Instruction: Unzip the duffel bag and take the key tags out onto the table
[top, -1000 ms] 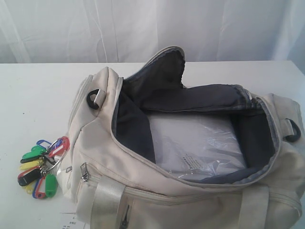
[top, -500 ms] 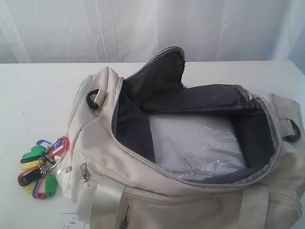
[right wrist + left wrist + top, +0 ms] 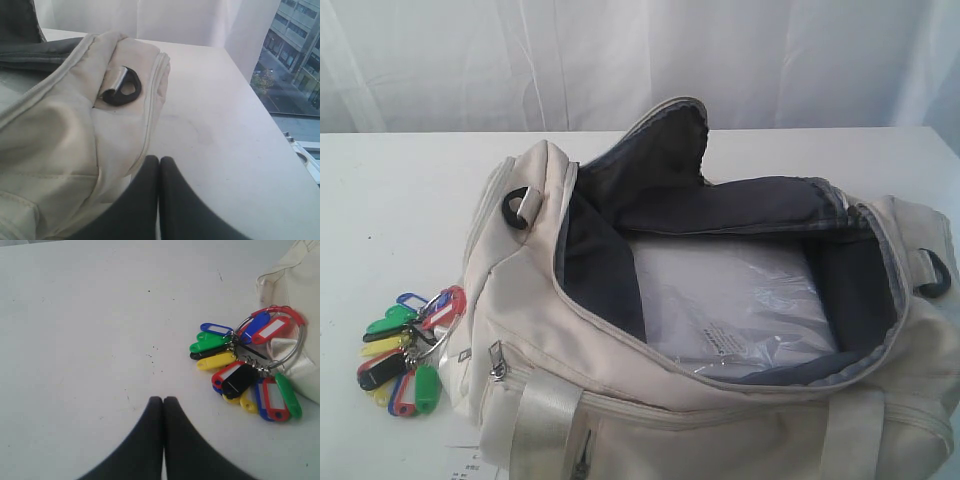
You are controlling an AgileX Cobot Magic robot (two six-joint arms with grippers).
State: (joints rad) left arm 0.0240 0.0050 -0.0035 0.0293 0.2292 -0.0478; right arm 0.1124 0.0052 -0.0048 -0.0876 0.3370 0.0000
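Since its flap [image 3: 665, 140] is thrown back toward the far edge, the bag [image 3: 650, 410] gapes straight up. Its long axis runs roughly along the table's [image 3: 390, 200] near edge. It's soft cream fabric with dark grey lining, a shiny pale strap [image 3: 545, 420] and a dark D-ring [image 3: 124, 86] at the right end. A flat white packet [image 3: 730, 300] in crinkly clear plastic lies on the bottom inside.

The tags [image 3: 405, 350] are out on the table, near its near-left corner, right beside the bag's left end. They're little glossy plastic tabs in red, green, yellow, blue and black. The tags fan away from the bag, with the metal ring on the bag side and touching the fabric.

The left gripper [image 3: 163, 400] has its black fingers pressed together on nothing, over bare table near the tags. The right gripper [image 3: 159, 160] is pinched closed and empty too, by the bag's D-ring end.
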